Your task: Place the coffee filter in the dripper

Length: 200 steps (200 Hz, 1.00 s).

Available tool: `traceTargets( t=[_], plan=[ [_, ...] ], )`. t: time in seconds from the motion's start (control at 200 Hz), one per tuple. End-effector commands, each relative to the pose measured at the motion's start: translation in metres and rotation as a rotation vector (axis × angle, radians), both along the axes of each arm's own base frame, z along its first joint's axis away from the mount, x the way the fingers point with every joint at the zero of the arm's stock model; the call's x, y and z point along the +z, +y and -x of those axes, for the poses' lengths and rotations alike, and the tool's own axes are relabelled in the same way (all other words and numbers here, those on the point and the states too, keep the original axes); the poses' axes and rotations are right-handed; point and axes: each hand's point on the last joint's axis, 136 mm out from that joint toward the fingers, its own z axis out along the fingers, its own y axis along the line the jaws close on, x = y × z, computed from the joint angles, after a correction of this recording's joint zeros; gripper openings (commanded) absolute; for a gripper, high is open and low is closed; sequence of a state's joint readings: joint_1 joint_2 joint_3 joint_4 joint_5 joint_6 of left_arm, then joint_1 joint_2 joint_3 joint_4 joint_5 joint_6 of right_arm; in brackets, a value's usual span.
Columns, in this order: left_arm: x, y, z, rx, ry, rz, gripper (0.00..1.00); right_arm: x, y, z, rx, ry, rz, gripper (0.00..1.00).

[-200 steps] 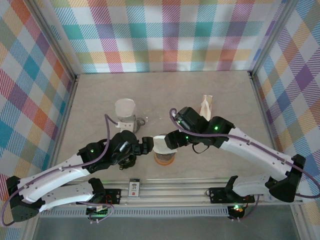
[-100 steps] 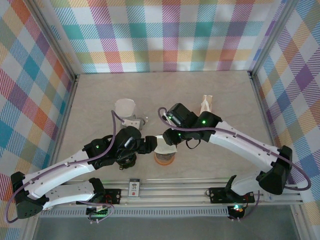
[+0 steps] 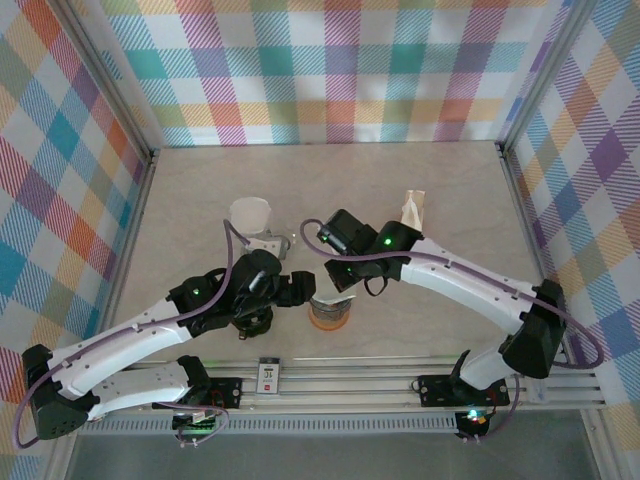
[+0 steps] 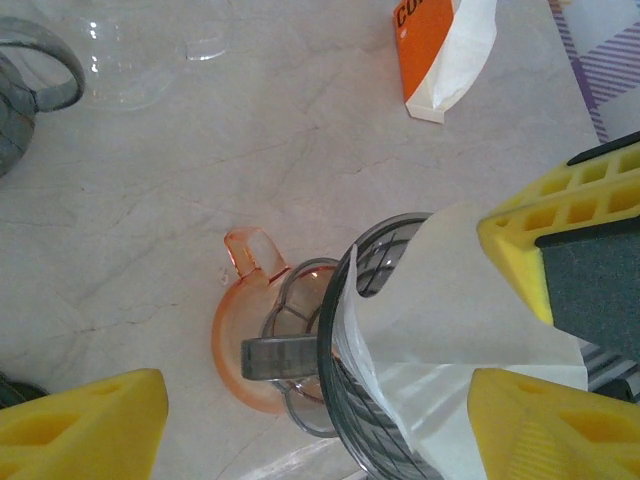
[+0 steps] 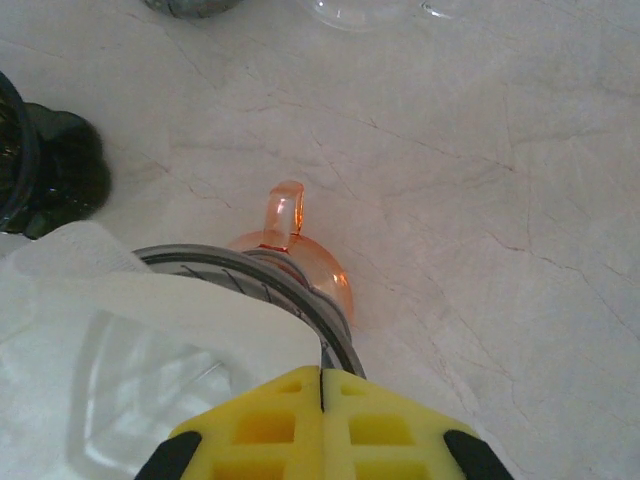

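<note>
Paper filter (image 4: 450, 300) is riding high in dripper (image 4: 372, 262); pressed-together right gripper (image 5: 321, 385) (left gripper (image 4: 315, 405) spread) should be tamping gently.

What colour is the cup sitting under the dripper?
Translucent orange: the cup shows best in the left wrist view.

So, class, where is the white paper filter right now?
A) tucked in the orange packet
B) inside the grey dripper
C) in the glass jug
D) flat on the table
B: the filter sits in the dripper, its edge poking above the rim, over the orange cup.
</note>
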<state>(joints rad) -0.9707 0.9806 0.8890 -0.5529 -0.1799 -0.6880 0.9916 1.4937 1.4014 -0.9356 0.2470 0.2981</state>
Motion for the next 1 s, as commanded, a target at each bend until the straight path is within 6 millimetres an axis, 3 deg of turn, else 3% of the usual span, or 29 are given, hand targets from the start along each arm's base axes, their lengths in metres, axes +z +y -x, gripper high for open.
traceTargets(
  t=[0.0, 0.17, 0.47, 0.565, 0.77, 0.995],
  plan=[
    [-0.011, -0.006, -0.001, -0.011, 0.031, 0.019, 0.79, -0.002, 0.0, -0.001, 0.006, -0.021, 0.027, 0.0],
    [-0.021, -0.008, -0.002, -0.011, 0.054, 0.011, 0.8, -0.009, 0.002, 0.001, 0.017, -0.019, 0.053, 0.0],
    [-0.029, -0.004, 0.001, -0.01, 0.075, -0.004, 0.64, -0.016, 0.003, 0.002, 0.008, -0.008, 0.047, 0.04],
    [-0.031, -0.003, 0.001, -0.018, 0.081, -0.018, 0.57, -0.012, 0.003, 0.002, 0.0, -0.017, 0.035, 0.16],
    [-0.031, -0.002, 0.001, -0.015, 0.078, -0.026, 0.56, 0.002, 0.004, 0.001, -0.019, -0.034, -0.019, 0.58],
    [-0.033, -0.003, 0.001, -0.018, 0.082, -0.021, 0.57, -0.02, -0.004, 0.005, -0.062, 0.025, -0.006, 0.69]
  ],
)
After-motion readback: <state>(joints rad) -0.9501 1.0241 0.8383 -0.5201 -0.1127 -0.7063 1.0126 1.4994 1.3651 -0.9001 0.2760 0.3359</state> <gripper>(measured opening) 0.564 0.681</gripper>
